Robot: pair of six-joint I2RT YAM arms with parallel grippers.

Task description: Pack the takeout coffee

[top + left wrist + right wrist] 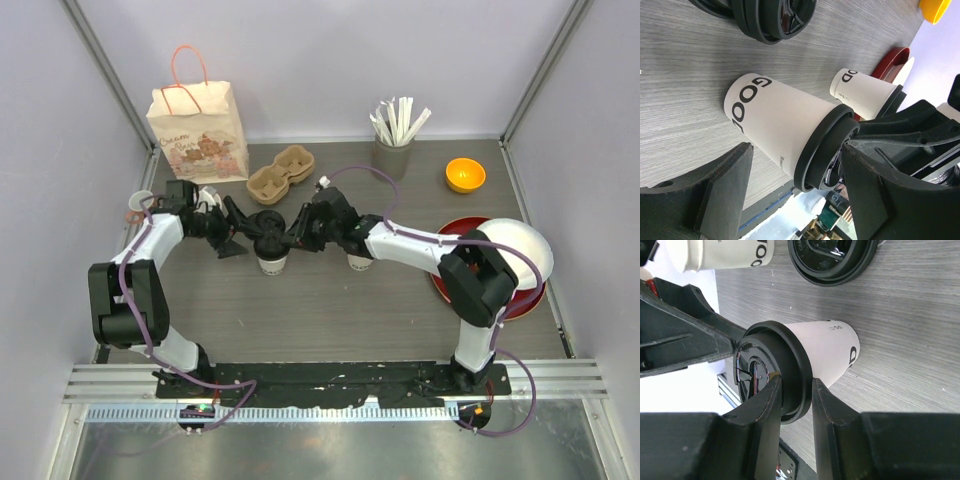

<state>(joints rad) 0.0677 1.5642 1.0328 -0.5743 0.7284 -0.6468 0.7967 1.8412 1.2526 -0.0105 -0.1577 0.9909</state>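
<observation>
The takeout coffee [271,262] is a cream-white paper cup wearing a round black lid [771,371], and it stands on the table between both arms. My right gripper [795,382] is shut on the lid's rim, one finger over the top and one under the edge. My left gripper [796,150] is open, its fingers [725,185] set wide on either side of the cup [782,125] and not gripping it. In the top view the left gripper [232,232] is just left of the cup and the right gripper [296,238] just right of it.
A second cream cup [358,262] stands under my right arm, and a stack of black lids [771,20] lies just behind the coffee. Along the back are a paper bag [200,130], a cardboard cup carrier [282,172], a holder of wrapped sticks [393,150] and an orange bowl [465,175]. A red plate [535,298] sits at the right.
</observation>
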